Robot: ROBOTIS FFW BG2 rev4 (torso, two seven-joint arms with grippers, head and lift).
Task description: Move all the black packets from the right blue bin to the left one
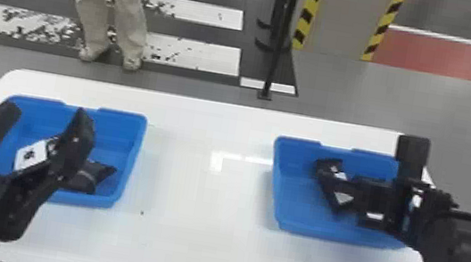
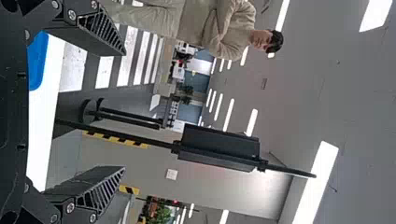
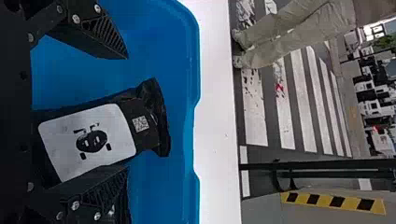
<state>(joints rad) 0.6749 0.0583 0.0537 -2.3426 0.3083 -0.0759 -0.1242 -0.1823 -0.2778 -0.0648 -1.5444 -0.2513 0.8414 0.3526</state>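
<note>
In the head view my left gripper (image 1: 44, 120) is held above the left blue bin (image 1: 133, 157), its fingers spread; the left wrist view has that gripper (image 2: 124, 112) open and without a packet. Black packets, one with a white label (image 1: 31, 155) and a plain dark one (image 1: 89, 176), lie in that bin. My right gripper (image 1: 375, 200) is low over the right blue bin (image 1: 276, 193), beside a black packet (image 1: 326, 176). In the right wrist view the open gripper (image 3: 126, 112) has a white-labelled black packet (image 3: 88, 140) between its fingers; part of another dark packet shows by one finger.
Both bins stand on a white table (image 1: 199, 208), with a wide gap of tabletop between them. Beyond its far edge are a person's legs, a thin black stand (image 1: 275, 58) and a pillar with yellow-black stripes (image 1: 342, 19).
</note>
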